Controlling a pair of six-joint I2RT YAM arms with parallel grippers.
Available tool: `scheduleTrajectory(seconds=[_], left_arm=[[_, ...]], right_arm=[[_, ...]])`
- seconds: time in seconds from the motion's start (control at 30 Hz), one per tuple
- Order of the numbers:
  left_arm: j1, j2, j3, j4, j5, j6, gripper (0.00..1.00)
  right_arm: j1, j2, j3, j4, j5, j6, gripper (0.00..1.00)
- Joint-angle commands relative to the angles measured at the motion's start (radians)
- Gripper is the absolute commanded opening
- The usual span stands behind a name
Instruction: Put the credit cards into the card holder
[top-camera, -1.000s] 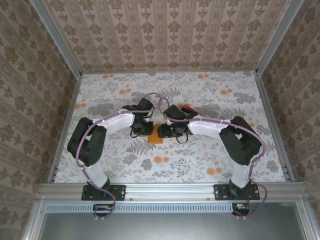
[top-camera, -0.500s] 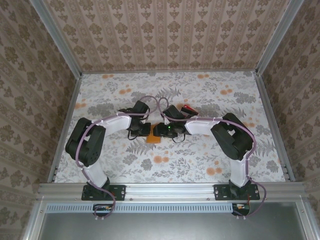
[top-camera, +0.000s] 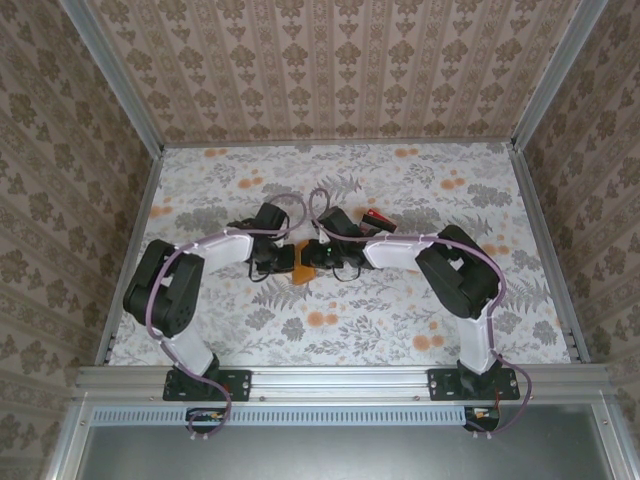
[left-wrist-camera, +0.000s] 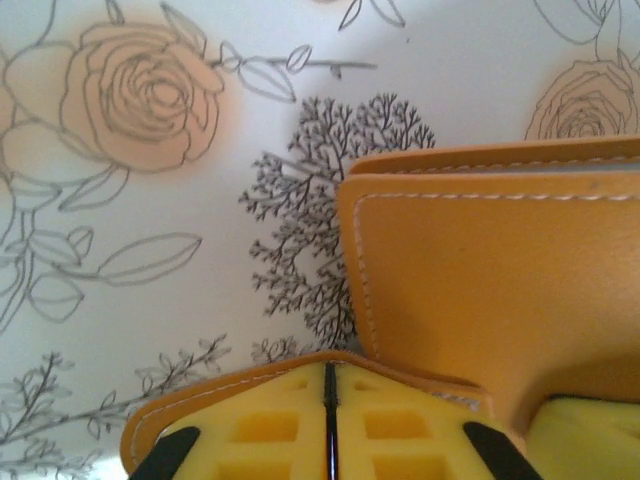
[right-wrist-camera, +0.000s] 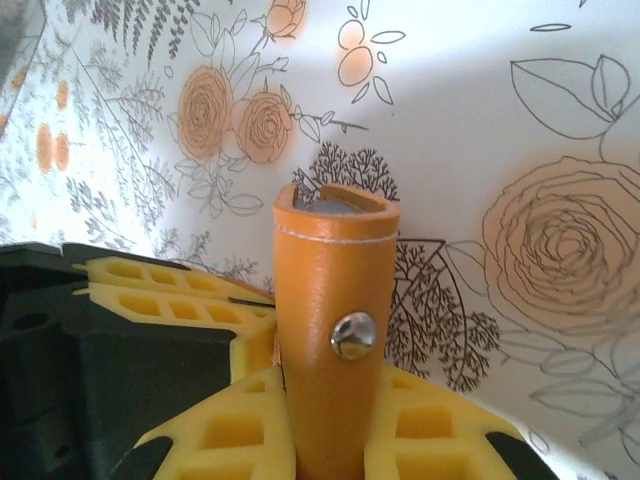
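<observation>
I am pinching the card holder (right-wrist-camera: 335, 270) in my right pincer (right-wrist-camera: 335, 425). Its yellow fingers (right-wrist-camera: 480, 440) are pressing on both sides of the folded orange case, which is standing edge-on between them. The metal snap stud (right-wrist-camera: 352, 335) is facing the wrist camera, and a sliver of grey lining is showing at the top of the fold.

My left pincer (left-wrist-camera: 330, 415) is sitting just beside the case, its pads pressed together with only a thin dark seam between them. An orange stitched flap is lying right against those pads, and the broad orange face of the case is rising beyond them. I cannot tell whether anything is caught in the seam.

Seen from above, both my arms are reaching inward and meeting over the middle of the flowered desk (top-camera: 400, 330), with the orange case showing between the two pincers. A red credit card (top-camera: 376, 217) is lying on the desk just behind my right wrist, partly covered by the arm.
</observation>
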Motion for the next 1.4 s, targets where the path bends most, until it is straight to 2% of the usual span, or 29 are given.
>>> scheduleTrajectory(seconds=[0.0, 0.13, 0.3, 0.47, 0.53, 0.6, 0.7, 0.87, 1.07, 1.1, 1.2, 1.23, 1.37], left_arm=[[0.037, -0.079, -0.030, -0.026, 0.047, -0.029, 0.15], [0.124, -0.170, -0.061, -0.001, 0.080, -0.043, 0.20], [0.191, -0.234, -0.103, 0.044, 0.101, -0.060, 0.20], [0.213, -0.234, -0.124, 0.081, 0.125, -0.064, 0.20], [0.216, -0.227, -0.131, 0.101, 0.135, -0.066, 0.20], [0.219, -0.218, -0.135, 0.114, 0.142, -0.067, 0.20], [0.221, -0.204, -0.142, 0.141, 0.160, -0.076, 0.20], [0.227, -0.204, -0.146, 0.147, 0.172, -0.076, 0.20], [0.248, -0.223, -0.153, 0.131, 0.180, -0.063, 0.21], [0.252, -0.226, -0.155, 0.130, 0.181, -0.063, 0.21], [0.266, -0.240, -0.168, 0.125, 0.181, -0.058, 0.21], [0.273, -0.242, -0.172, 0.125, 0.181, -0.056, 0.20], [0.287, -0.233, -0.185, 0.132, 0.192, -0.050, 0.20]], right_arm=[[0.009, -0.088, 0.010, -0.212, 0.153, -0.125, 0.06], [0.010, -0.214, 0.009, -0.401, 0.283, -0.222, 0.06], [0.020, -0.333, 0.041, -0.661, 0.433, -0.313, 0.07], [0.071, -0.408, 0.104, -0.913, 0.659, -0.363, 0.08], [0.109, -0.419, 0.142, -1.014, 0.774, -0.374, 0.09], [0.135, -0.409, 0.175, -1.081, 0.838, -0.376, 0.10], [0.164, -0.358, 0.193, -1.093, 0.841, -0.375, 0.11], [0.207, -0.216, 0.201, -0.978, 0.765, -0.344, 0.11], [0.254, -0.008, 0.331, -0.898, 0.707, -0.320, 0.16], [0.257, 0.017, 0.358, -0.895, 0.672, -0.319, 0.18], [0.266, 0.014, 0.385, -0.853, 0.598, -0.299, 0.39], [0.266, 0.003, 0.385, -0.835, 0.577, -0.296, 0.43], [0.265, -0.035, 0.386, -0.816, 0.542, -0.293, 0.47]])
